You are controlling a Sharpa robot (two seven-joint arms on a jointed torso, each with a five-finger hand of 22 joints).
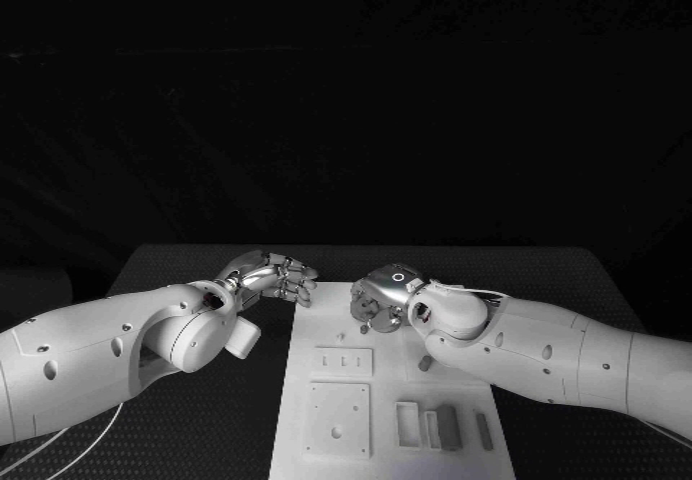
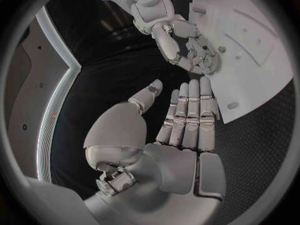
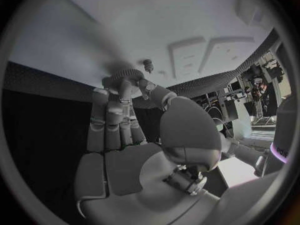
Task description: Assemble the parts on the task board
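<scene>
Right hand [image 3: 134,135] pinches a small gear [image 3: 123,76] above the task board [image 1: 325,420] — risk: it slips or misses the peg [image 3: 148,64] beside it. Left hand [image 2: 181,135] off the board's edge, fingers straight, together, empty.

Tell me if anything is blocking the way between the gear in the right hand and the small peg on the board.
Nothing visible does. The right hand pinches the gear in its fingers just over the task board, and the peg stands beside it with only bare board between. The left hand is off the board's edge.
</scene>
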